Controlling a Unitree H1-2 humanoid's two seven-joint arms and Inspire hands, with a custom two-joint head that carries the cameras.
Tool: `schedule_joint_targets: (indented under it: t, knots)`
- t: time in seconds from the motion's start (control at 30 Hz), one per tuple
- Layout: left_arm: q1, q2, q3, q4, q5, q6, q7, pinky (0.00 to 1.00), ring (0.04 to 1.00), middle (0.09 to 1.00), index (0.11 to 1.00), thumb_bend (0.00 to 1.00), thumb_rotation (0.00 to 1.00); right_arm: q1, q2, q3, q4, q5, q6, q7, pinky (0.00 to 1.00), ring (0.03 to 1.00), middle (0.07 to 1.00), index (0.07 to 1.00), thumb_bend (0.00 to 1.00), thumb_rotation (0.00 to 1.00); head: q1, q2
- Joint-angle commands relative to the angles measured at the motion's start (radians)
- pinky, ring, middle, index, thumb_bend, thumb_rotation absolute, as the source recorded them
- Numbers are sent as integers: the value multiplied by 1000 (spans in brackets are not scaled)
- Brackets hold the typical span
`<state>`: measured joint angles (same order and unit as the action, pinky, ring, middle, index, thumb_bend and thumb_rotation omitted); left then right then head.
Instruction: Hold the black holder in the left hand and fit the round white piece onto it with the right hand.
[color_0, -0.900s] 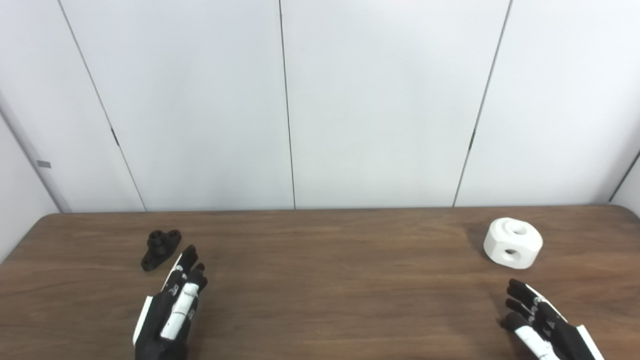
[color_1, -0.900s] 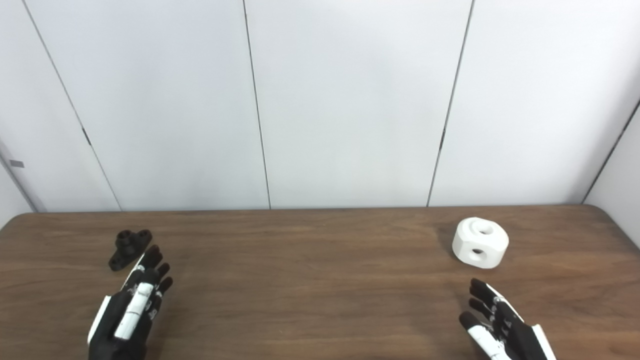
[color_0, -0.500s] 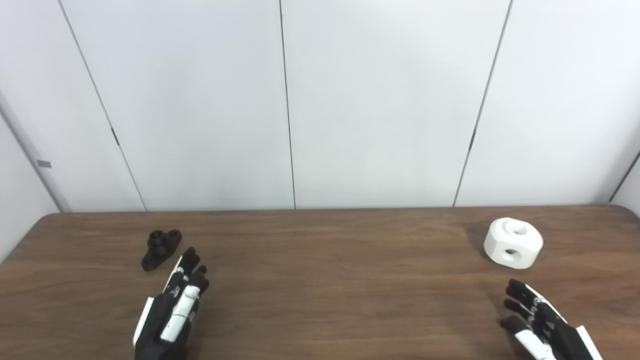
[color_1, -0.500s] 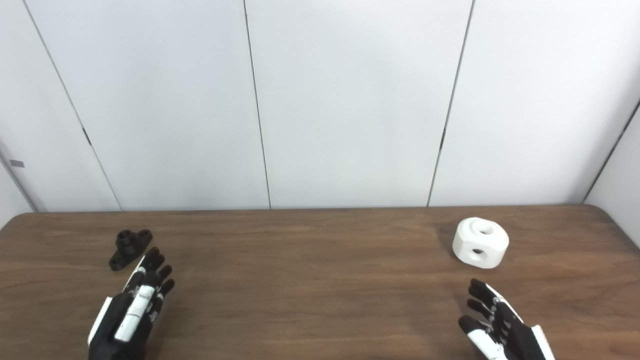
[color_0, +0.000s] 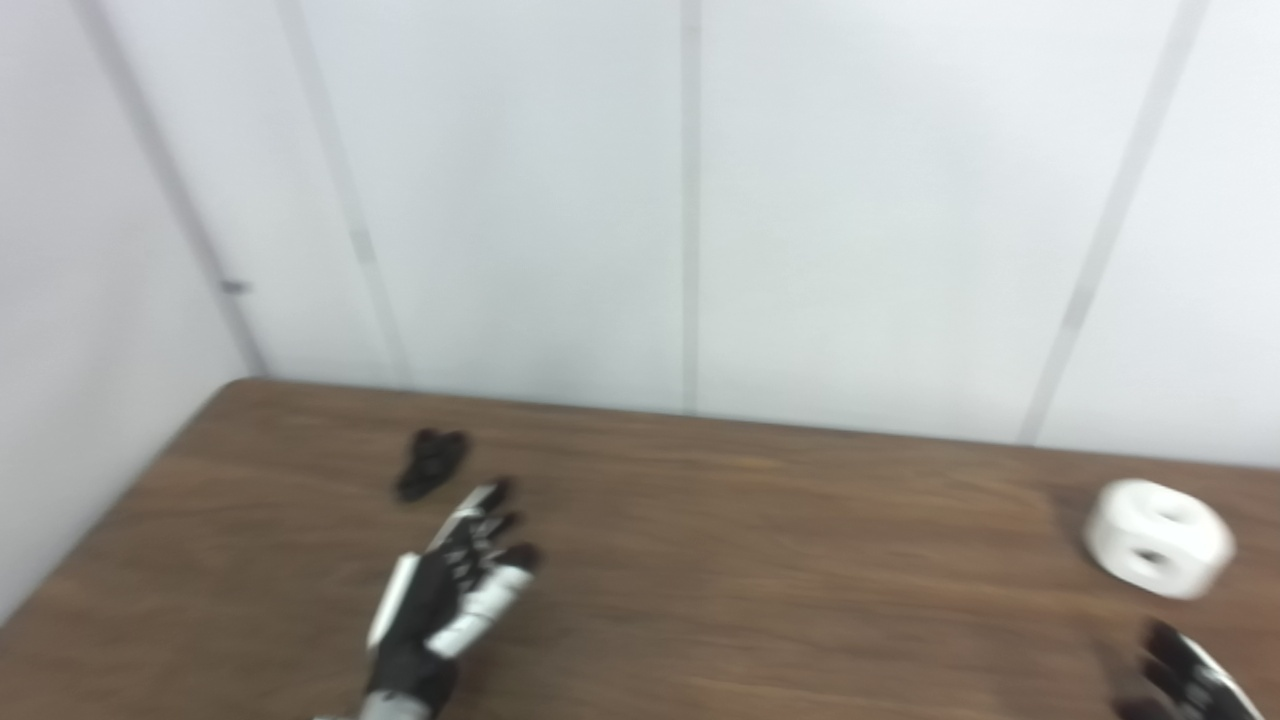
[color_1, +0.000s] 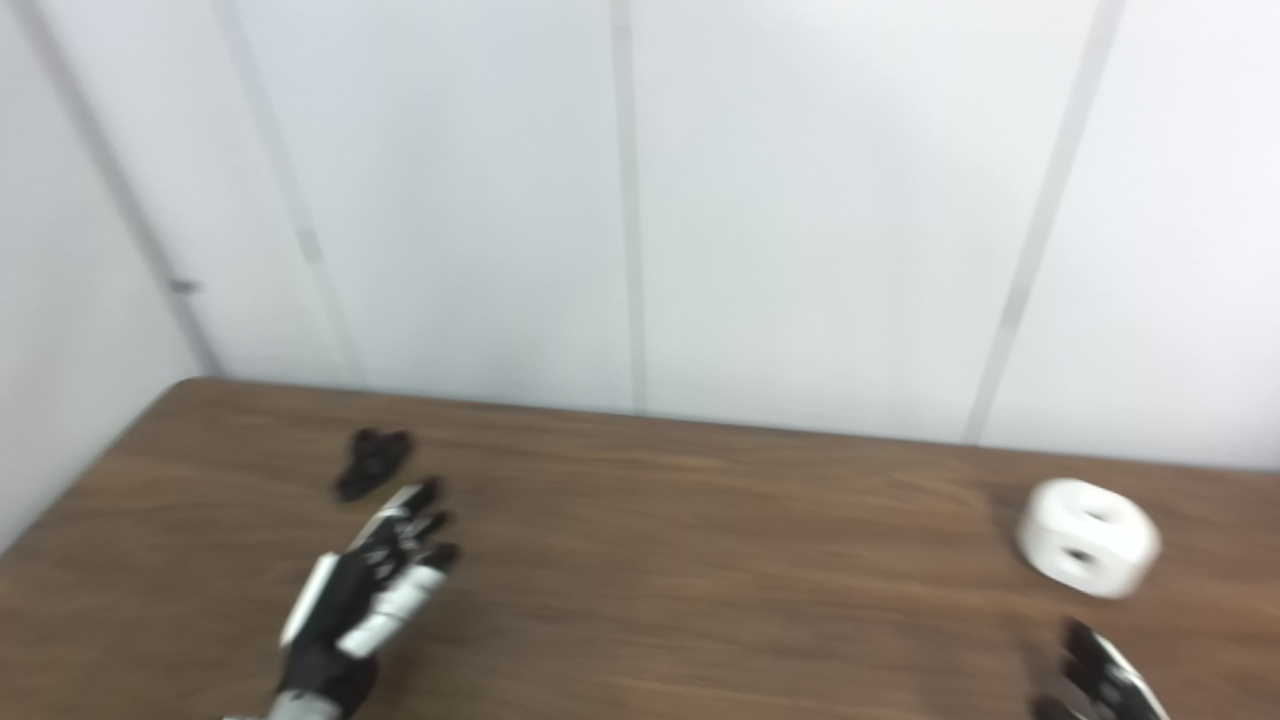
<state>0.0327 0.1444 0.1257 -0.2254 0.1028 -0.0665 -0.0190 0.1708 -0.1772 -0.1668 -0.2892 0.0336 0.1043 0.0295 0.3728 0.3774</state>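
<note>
The small black holder (color_0: 430, 464) lies on the brown table (color_0: 700, 520) at the far left. My left hand (color_0: 455, 590) is open, fingers spread, just near and right of the holder and apart from it. It also shows in the right eye view (color_1: 365, 590). The round white piece (color_0: 1158, 537) with holes lies at the far right. My right hand (color_0: 1185, 680) is open at the bottom right corner, near side of the white piece, mostly cut off by the frame. The picture is blurred.
White wall panels (color_0: 690, 200) stand behind the table's back edge. The table's left edge (color_0: 110, 530) runs close to the holder. Bare wood lies between the two hands.
The camera has swung left and tilted, so the whole picture shifted right and blurred. Both hands stay open beside their objects; the holder and white piece lie where they were.
</note>
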Motion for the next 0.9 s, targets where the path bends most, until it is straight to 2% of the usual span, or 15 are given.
schedule_joint_targets:
  t: [0.0, 0.07, 0.13, 0.23, 0.3, 0.33, 0.4, 0.47, 0.53, 0.6, 0.73, 0.87]
  knots:
    - [-46, 23, 7, -68, 112, -107, 55, 562, 719, 821, 762, 763, 414, 2, -11, -14, -15, -17, 0, -17, 804, 880, 900, 900, 672, 710, 37, -9]
    - [-63, 28, 22, -78, 198, -154, 107, 534, 690, 789, 738, 746, 372, -1, -15, -18, -9, -13, -1, -13, 810, 881, 901, 903, 671, 718, 76, -20]
    - [-91, 38, 53, -107, 313, -165, 168, 507, 666, 755, 719, 752, 378, -1, -20, -22, -20, 0, 29, -6, 812, 893, 912, 911, 674, 732, 103, -27]
    - [-118, 50, 75, -134, 431, -141, 207, 489, 660, 744, 717, 740, 402, -2, -29, -32, -31, 33, 61, 7, 837, 923, 935, 924, 659, 715, 146, -35]
    - [-136, 64, 89, -151, 501, -100, 210, 490, 668, 753, 737, 741, 409, -3, -41, -39, -14, 51, 48, 18, 825, 932, 946, 929, 641, 689, 169, -44]
    - [-144, 68, 95, -164, 544, -58, 199, 488, 670, 757, 748, 748, 422, -5, -48, -44, 7, 63, 25, 27, 821, 929, 944, 927, 644, 685, 181, -48]
    - [-159, 70, 103, -199, 625, 50, 153, 584, 748, 799, 785, 774, 466, -12, -64, -54, 39, 89, -2, 45, 837, 924, 940, 922, 649, 671, 206, -50]
    - [-174, 64, 108, -223, 678, 161, 102, 655, 811, 846, 811, 803, 450, -19, -77, -62, 55, 110, 0, 57, 871, 934, 946, 924, 654, 666, 224, -53]
    - [-190, 60, 105, -219, 729, 253, 71, 650, 826, 877, 829, 828, 425, -25, -91, -68, 68, 126, 6, 68, 891, 944, 954, 927, 664, 662, 243, -57]
    - [-205, 67, 103, -188, 765, 340, 39, 631, 829, 900, 854, 885, 448, -30, -100, -73, 78, 142, 8, 76, 906, 962, 967, 934, 669, 656, 256, -59]
    - [-217, 84, 93, -129, 784, 424, 24, 683, 850, 924, 873, 928, 409, -31, -109, -82, 83, 160, 13, 82, 923, 978, 981, 944, 665, 644, 277, -61]
    - [-227, 105, 76, -68, 815, 512, 1, 779, 892, 953, 889, 978, 425, -30, -110, -89, 95, 148, 5, 73, 921, 973, 972, 941, 686, 645, 297, -62]
